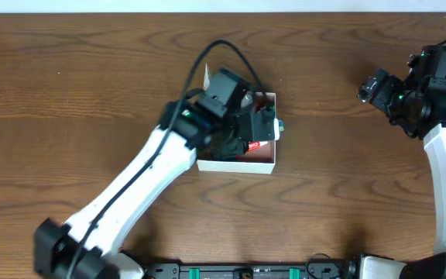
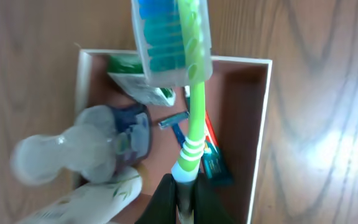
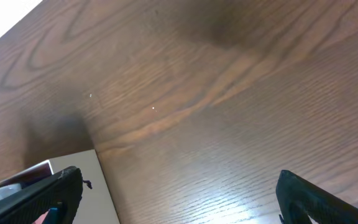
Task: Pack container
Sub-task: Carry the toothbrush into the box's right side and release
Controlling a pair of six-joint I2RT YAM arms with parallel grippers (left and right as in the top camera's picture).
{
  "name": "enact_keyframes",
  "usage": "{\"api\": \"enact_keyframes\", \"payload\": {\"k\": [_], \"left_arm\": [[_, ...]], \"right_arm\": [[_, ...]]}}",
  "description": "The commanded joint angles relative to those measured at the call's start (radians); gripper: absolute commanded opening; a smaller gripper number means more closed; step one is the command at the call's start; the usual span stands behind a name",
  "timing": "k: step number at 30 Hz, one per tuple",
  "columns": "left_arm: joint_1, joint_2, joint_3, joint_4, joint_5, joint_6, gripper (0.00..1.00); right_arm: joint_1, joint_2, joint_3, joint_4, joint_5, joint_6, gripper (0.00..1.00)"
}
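container: shallow square box [image 1: 235,164] with thin white walls and a dull reddish-pink floor. It sits flat mid-table on the brown wood-grain table [image 1: 91,77], right under the left wrist and well apart from the right arm.
container handling: looks like light card, so the walls probably flex and the box likely slides on the wood if nudged. To steady it, press at a corner or wall edge, not mid-wall.
contents: green-and-white tube [image 2: 138,84], clear round bottle [image 2: 67,149] with a dark blue part beside it, blue razor [image 2: 174,121], red-and-teal tube [image 2: 213,158], white bottle [image 2: 98,199]. In the wrist view the floor strip along the right wall is bare.
item in hand: green plastic toothbrush [image 2: 194,106] with a clear cap [image 2: 173,37] over blue bristles. It looks light and stiff, and the smooth handle could swivel in a pinch.
left gripper [image 2: 182,196]: clamped on the tail end of the toothbrush handle, above the box. The capped head sticks out past the wall opposite the fingers.
left arm: reaches diagonally from near left, wrist bent down over the box.
right gripper [image 3: 179,186]: fingers spread wide with nothing between them, over bare table at far right.
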Motion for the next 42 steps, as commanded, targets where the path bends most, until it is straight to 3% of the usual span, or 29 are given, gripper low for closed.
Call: {"api": "enact_keyframes", "payload": {"k": [1,13,15,16,19,23,32,42], "left_arm": [[-0.001,0.051,0.01,0.008,-0.026,0.043,0.06],[-0.001,0.112,0.01,0.02,-0.071,0.042,0.07],[-0.001,0.112,0.01,0.02,-0.071,0.042,0.17],[-0.001,0.112,0.01,0.021,-0.071,0.042,0.29],[-0.001,0.112,0.01,0.021,-0.071,0.042,0.5],[-0.001,0.111,0.01,0.021,-0.071,0.042,0.69],[-0.021,0.032,0.01,0.016,-0.078,0.01,0.73],[-0.151,-0.251,0.01,-0.014,-0.078,-0.253,0.79]], "right_arm": [[-0.005,0.0,0.008,-0.001,0.003,-0.008,0.99],[-0.005,0.0,0.008,-0.001,0.003,-0.008,0.99],[-0.005,0.0,0.008,-0.001,0.003,-0.008,0.99],[-0.005,0.0,0.008,-0.001,0.003,-0.008,0.99],[-0.005,0.0,0.008,-0.001,0.003,-0.008,0.99],[-0.005,0.0,0.008,-0.001,0.003,-0.008,0.99],[-0.005,0.0,0.008,-0.001,0.003,-0.008,0.99],[-0.005,0.0,0.008,-0.001,0.003,-0.008,0.99]]}}
